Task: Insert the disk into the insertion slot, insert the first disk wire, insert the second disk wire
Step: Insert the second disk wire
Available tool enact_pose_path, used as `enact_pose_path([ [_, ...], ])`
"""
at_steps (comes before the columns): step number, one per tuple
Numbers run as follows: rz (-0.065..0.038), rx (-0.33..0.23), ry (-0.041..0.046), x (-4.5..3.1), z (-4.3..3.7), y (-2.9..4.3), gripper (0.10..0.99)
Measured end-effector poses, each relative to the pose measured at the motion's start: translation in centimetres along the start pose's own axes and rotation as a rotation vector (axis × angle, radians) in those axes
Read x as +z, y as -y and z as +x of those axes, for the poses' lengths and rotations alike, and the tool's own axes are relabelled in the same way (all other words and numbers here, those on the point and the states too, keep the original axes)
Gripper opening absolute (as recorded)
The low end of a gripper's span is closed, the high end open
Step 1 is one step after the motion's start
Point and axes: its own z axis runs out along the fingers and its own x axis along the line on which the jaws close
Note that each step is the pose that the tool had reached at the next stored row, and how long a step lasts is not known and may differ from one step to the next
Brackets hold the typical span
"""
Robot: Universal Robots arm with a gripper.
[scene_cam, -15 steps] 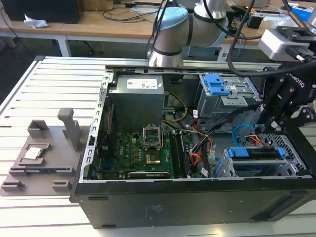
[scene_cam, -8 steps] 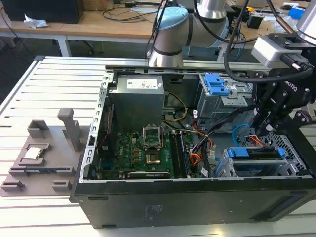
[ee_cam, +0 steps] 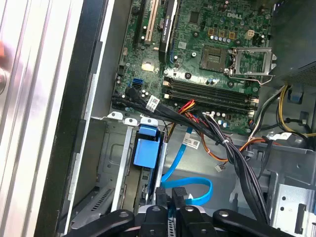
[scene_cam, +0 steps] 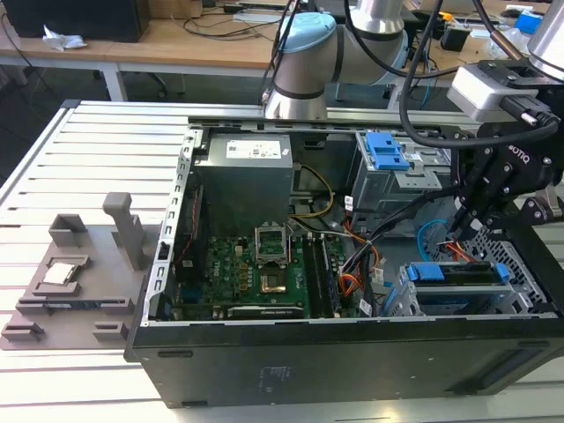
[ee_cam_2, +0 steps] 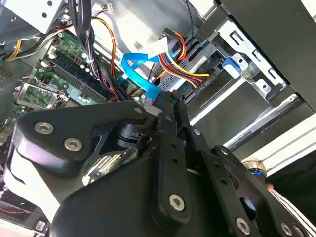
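Note:
The disk, in its bright blue carrier, lies inside the insertion slot, the low grey cage at the case's front on the exterior view's right. The carrier's blue tab sits at the cage mouth in the first wrist view. My gripper hangs just above the cage's back end. Its fingertips are pressed together on the plug end of a blue flat disk wire, which loops beside them. In the second wrist view my gripper holds that wire close to a red, yellow and black wire bundle.
The open case holds the green motherboard, a grey power supply and a taller grey cage with a blue latch. Black cable bundles cross beside the cage. A grey parts holder lies on the slatted table.

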Motion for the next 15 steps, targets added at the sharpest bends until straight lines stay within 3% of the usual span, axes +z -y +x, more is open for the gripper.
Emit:
enact_pose_path([
  [4,0.0,0.0,-0.0018,0.29,2.2,-0.4,0.161],
  [6,-0.001,0.011,-0.0008,0.9,2.99,-0.52,0.161],
  [9,-0.002,0.076,0.0042,1.74,2.91,-0.45,0.161],
  [11,-0.002,0.078,0.0059,2.0,2.24,-0.29,0.161],
  [15,-0.002,0.089,0.0064,2.13,2.05,-0.11,0.161],
])
